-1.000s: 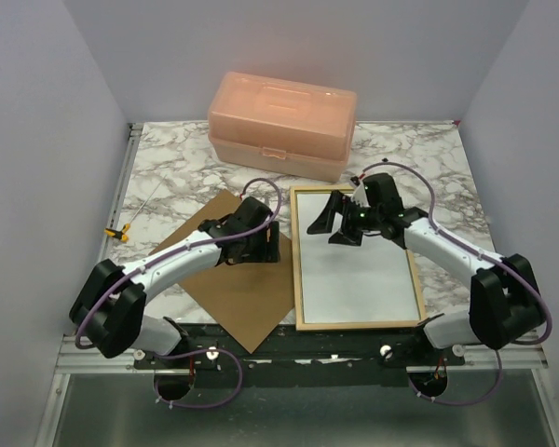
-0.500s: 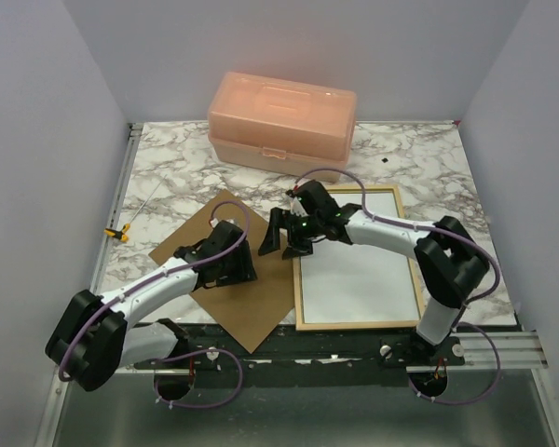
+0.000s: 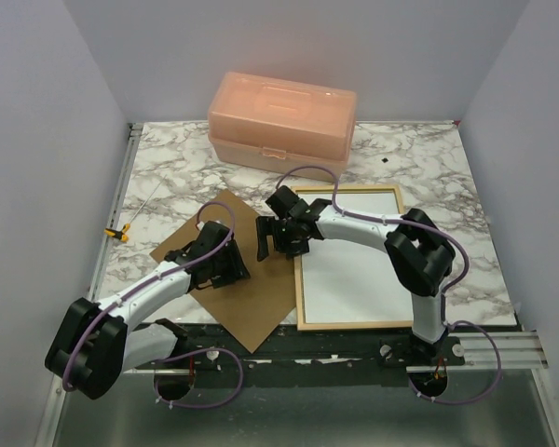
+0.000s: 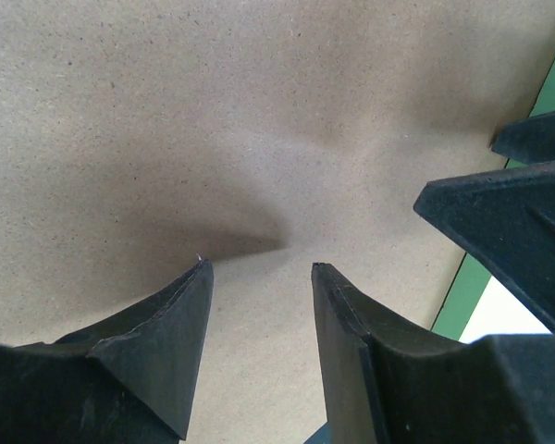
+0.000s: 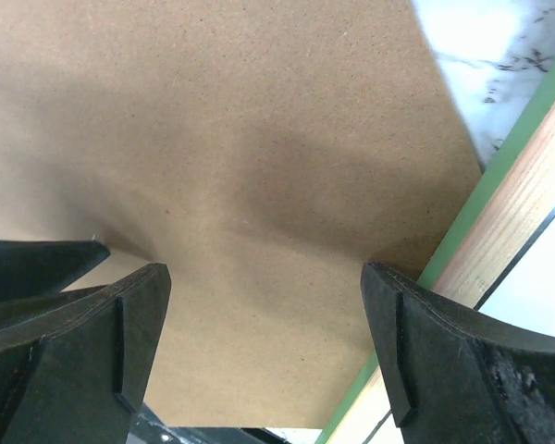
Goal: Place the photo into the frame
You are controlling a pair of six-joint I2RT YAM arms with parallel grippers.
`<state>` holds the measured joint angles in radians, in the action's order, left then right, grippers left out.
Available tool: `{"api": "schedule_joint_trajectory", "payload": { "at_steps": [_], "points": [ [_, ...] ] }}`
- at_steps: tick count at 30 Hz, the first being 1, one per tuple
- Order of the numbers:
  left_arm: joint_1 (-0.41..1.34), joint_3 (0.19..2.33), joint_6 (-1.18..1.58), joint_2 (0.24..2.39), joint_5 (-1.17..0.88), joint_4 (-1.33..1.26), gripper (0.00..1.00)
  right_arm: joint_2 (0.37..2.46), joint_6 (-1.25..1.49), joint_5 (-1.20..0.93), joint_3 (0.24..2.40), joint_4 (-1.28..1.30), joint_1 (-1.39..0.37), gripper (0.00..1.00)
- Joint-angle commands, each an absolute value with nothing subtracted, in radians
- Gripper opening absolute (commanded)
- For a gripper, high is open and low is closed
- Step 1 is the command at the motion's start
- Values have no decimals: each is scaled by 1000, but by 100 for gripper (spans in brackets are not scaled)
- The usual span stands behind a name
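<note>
**Operator:** What is hidden from you?

**Arm:** The printed side of the photo. A white sheet fills the frame, which lies pale-wood side up, right of centre in the top view. I take that sheet for the photo lying print down, but I cannot confirm it. My wrist views cut the frame down to a green strip and a sliver of wood at their right edges. My two arms cover parts of the brown backing board, left of centre, and my right arm crosses the frame's upper left corner.

**Operator:** And your grippers?

**Arm:** My left gripper hangs over the middle of the board, its jaws a moderate gap apart with nothing between them. The tips are close to the board, but I cannot tell whether they touch it. My right gripper is spread wide and empty over the board's right edge, just beside the frame's left rail.

**Operator:** Count everything.

**Arm:** Two arms, two grippers, one frame, one white sheet and one backing board. There is also one peach box at top centre and one yellow-tipped tool at the left edge of the table — too small to identify.
</note>
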<state>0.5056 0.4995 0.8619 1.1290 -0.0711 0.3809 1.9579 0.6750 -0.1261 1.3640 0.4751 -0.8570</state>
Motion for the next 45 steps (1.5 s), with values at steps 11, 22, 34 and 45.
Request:
{"api": "schedule_joint_trajectory", "payload": {
  "at_steps": [11,22,34,45],
  "points": [
    [502,505,854,1220,-99,381,44,1952,634,128,1311,655,-811,96],
    [502,512,849,1245,-86,390,44,1862,581,175,1211,685,-733,96],
    [502,538,852,1334,-74,419,36,1818,554,234,1208,738,-720,97],
    [501,542,851,1309,-79,427,37,1805,531,239,1193,738,-660,97]
  ]
}}
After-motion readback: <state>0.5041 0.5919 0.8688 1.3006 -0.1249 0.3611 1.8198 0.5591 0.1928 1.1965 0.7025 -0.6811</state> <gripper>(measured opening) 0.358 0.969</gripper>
